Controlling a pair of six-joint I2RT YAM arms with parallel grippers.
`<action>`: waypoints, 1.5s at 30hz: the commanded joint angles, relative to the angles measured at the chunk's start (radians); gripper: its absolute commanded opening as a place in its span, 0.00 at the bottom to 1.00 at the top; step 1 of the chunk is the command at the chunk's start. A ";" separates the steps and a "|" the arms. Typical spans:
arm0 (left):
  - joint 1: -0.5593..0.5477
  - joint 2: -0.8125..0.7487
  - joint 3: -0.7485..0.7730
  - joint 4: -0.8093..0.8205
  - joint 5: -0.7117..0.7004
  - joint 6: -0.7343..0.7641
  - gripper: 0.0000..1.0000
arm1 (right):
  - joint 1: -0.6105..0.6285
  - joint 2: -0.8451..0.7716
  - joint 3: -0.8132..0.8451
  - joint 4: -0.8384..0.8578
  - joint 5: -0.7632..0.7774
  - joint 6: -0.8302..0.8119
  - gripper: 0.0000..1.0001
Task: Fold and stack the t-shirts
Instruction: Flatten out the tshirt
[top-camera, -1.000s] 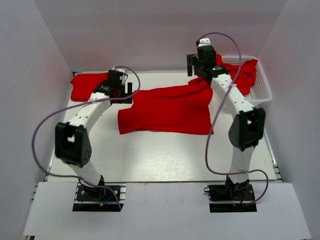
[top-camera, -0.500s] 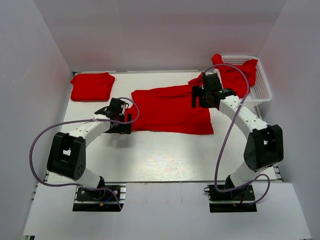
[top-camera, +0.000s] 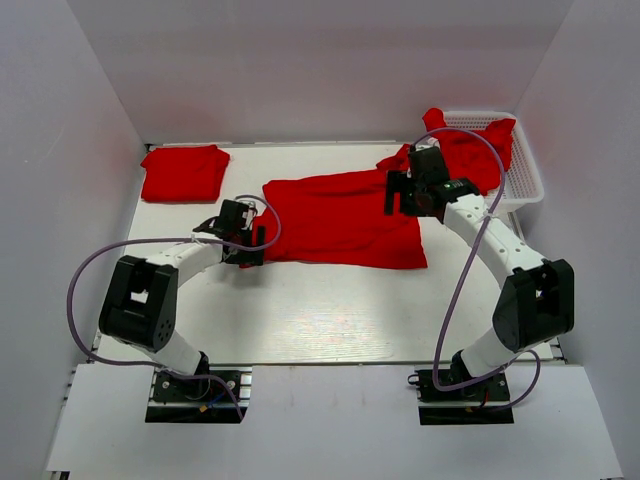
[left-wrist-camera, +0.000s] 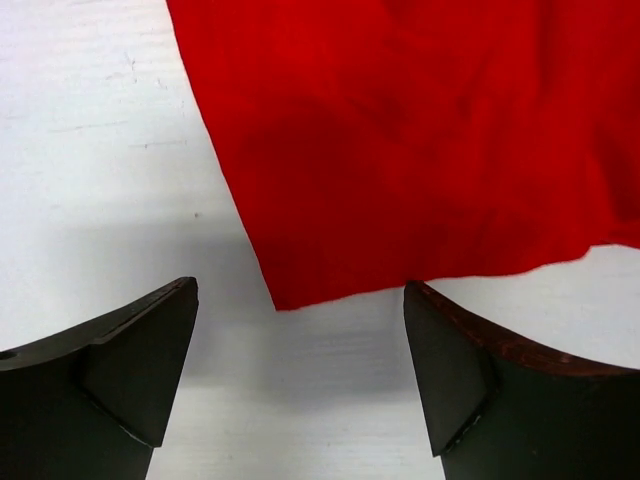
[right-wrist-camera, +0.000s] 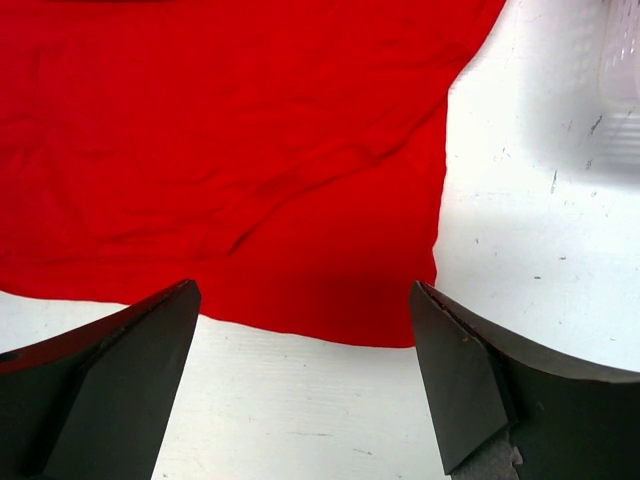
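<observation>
Jaws apart, the left gripper (top-camera: 250, 241) and right gripper (top-camera: 404, 193) hover at the near corners of a t-shirt (top-camera: 340, 220) spread unfolded on the desk (top-camera: 330, 310), with one folded t-shirt (top-camera: 183, 172) far left and more t-shirts (top-camera: 470, 150) waiting in the basket (top-camera: 530, 185).

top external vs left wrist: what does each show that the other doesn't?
Top external only: the folded t-shirt at far left, the white basket with more red shirts spilling from it, and the right gripper. Left wrist only: the spread t-shirt's corner close up, flat between open fingers, untouched. Both: the spread t-shirt, the left gripper, the white table.
</observation>
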 joint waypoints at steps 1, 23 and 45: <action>0.006 0.016 -0.008 0.054 0.001 0.029 0.92 | -0.004 -0.039 -0.005 0.015 0.013 0.006 0.90; -0.012 -0.177 -0.035 0.242 0.249 0.052 0.00 | -0.002 -0.142 -0.163 -0.025 0.095 0.045 0.90; -0.003 0.087 0.588 0.097 0.219 0.012 0.00 | 0.335 -0.006 -0.120 0.246 -0.227 -0.214 0.90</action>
